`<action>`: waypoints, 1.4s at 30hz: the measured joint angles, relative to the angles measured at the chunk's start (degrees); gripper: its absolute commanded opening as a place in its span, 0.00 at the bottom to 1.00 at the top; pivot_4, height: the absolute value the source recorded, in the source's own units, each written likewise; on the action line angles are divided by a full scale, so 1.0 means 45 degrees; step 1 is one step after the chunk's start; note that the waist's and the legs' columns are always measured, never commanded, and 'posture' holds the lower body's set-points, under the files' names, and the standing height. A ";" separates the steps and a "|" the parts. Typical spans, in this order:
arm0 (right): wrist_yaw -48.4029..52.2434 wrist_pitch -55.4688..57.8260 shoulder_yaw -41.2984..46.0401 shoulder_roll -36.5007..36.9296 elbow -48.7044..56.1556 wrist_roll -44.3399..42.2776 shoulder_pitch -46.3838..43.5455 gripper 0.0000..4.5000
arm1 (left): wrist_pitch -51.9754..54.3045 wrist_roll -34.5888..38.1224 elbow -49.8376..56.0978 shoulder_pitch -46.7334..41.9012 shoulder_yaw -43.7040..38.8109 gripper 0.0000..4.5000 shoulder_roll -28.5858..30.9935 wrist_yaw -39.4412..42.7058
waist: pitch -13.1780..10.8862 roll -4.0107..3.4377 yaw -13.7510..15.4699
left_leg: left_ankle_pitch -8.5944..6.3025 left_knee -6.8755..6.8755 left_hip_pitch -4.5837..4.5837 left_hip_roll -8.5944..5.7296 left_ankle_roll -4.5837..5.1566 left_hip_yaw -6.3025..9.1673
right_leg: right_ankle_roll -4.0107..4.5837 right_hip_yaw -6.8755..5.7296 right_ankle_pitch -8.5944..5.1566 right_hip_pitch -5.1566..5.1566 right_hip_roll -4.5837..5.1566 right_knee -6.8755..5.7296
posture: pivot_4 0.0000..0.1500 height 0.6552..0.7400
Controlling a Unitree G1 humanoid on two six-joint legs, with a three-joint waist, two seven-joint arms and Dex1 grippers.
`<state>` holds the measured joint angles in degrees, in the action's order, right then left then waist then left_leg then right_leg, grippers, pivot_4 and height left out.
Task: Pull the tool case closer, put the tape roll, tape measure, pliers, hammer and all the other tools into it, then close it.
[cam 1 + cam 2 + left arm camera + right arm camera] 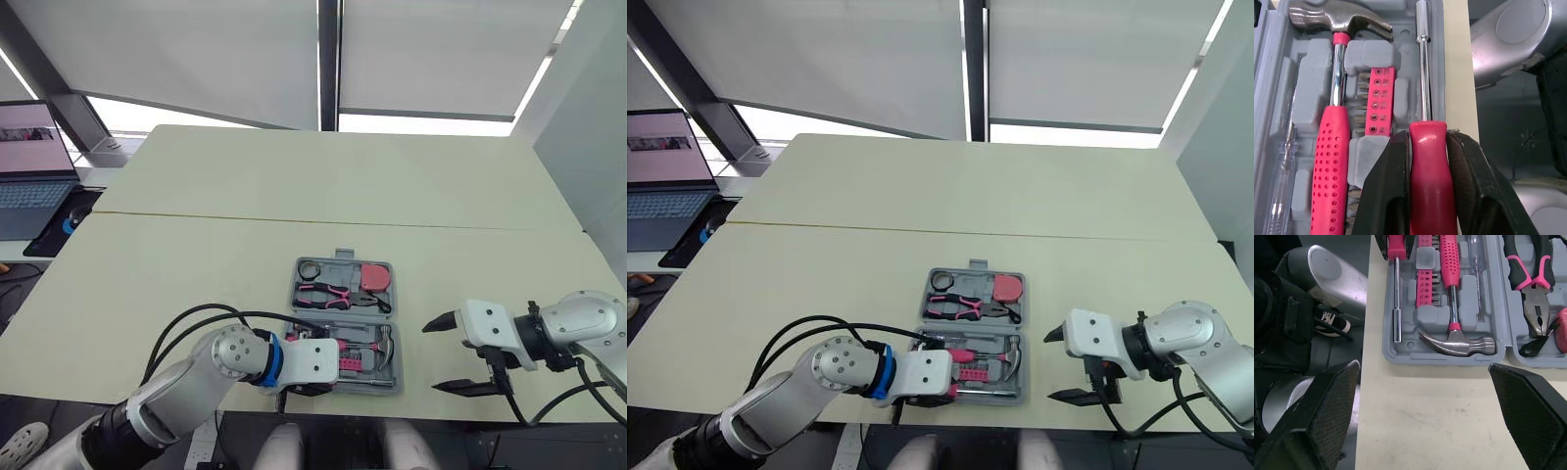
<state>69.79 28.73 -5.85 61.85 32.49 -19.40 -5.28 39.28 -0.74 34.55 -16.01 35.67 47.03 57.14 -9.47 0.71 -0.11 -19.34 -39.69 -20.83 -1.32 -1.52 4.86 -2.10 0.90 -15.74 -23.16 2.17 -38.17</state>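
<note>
The tool case (333,262) lies open at the counter's near edge, hammer (1332,137) and pliers (1530,284) seated, as the left tool (1427,139) clamps the screwdriver (1423,98) into its slot and the right tool (431,357) gapes empty; closing remains.

I see grey plastic tool case (973,327) open; left gripper (945,387) at its 7 o'clock, right gripper (1053,367) spread at 4.

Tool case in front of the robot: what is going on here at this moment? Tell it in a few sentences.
The tool case lies open. The left gripper is shut on the pink-handled screwdriver, at its slot in the near half, where the hammer also lies. Pliers and tape measure lie in the far half. The right gripper is open beside the case, holding nothing.
</note>
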 measured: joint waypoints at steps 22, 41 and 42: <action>-0.0056 0.0263 -0.0242 -0.0161 0.0029 -0.0028 -0.0242 1.00 | -0.1103 -0.0964 -0.1300 -0.0125 0.0025 0.16 -0.0573 0.0445 | 0.0000 0.0000 0.0000 | 0.0000 -0.0007 0.0001 -0.0002 0.0001 -0.0001 | -0.0002 -0.0005 0.0001 0.0000 -0.0001 -0.0010 | 1.00 1.00; -0.0257 0.0327 -0.0394 -0.0161 0.0038 0.0016 -0.0455 1.00 | -0.0380 -0.0819 -0.1207 -0.0141 -0.0204 0.44 -0.1165 0.0776 | 0.0002 0.0000 -0.0003 | -0.0001 -0.0013 0.0002 -0.0004 0.0002 -0.0005 | -0.0002 -0.0006 0.0001 0.0000 -0.0002 -0.0017 | 1.00 1.00; -0.0258 0.0330 -0.0395 -0.0161 0.0037 0.0016 -0.0466 1.00 | -0.0295 -0.0688 -0.1149 -0.0140 -0.0254 0.50 -0.1153 0.0853 | 0.0002 -0.0001 -0.0003 | -0.0001 -0.0013 0.0002 -0.0003 0.0002 -0.0006 | -0.0002 -0.0005 0.0001 0.0000 -0.0002 -0.0017 | 1.00 1.00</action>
<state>68.63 30.22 -7.63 61.13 32.65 -19.32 -7.37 37.95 -3.83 29.38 -16.64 34.52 41.84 60.97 -9.46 0.70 -0.13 -19.34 -39.75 -20.82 -1.34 -1.51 4.84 -2.11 0.88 -15.74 -23.17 2.16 -38.24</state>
